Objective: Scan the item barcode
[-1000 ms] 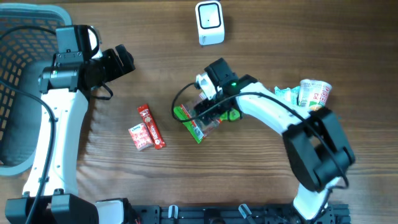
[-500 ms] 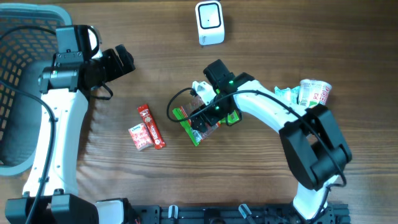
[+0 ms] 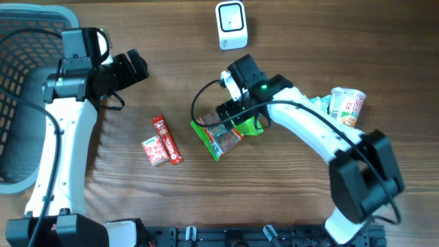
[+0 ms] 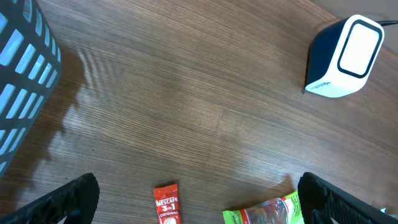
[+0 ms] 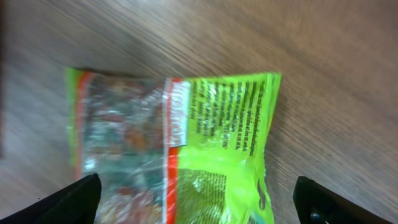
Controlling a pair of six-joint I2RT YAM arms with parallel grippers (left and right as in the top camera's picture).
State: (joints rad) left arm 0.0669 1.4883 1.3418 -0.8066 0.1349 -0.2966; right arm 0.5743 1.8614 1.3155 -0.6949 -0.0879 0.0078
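The item is a crinkly snack packet (image 3: 218, 135) lying flat on the bench (image 3: 288, 199) near its middle, below the white scanner (image 3: 231, 25) and well apart from it. One half is bright green with black print. The other half is a clear window edged in red, with reddish-brown pieces showing through.

The right end effector (image 3: 230, 118) hangs just over the packet with its fingers spread wide, gripping nothing. The left end effector (image 3: 139, 65) is off by the basket (image 3: 20, 75), also wide open and empty.

From overhead you get the whole layout: a red sachet (image 3: 167, 139) and a small box (image 3: 153, 151) touching it to the left of the packet, and a printed cup (image 3: 348, 105) far right.

The right wrist view brings the packet up close, filling the frame between the two dark fingertips (image 5: 78, 198). The print is visible there but too blurred to read, and I cannot tell whether the fingers touch the wrapper.

The left wrist view shows the scanner's dark side and white face, the Nescafé lettering on the sachet, and just the top edge of the packet.
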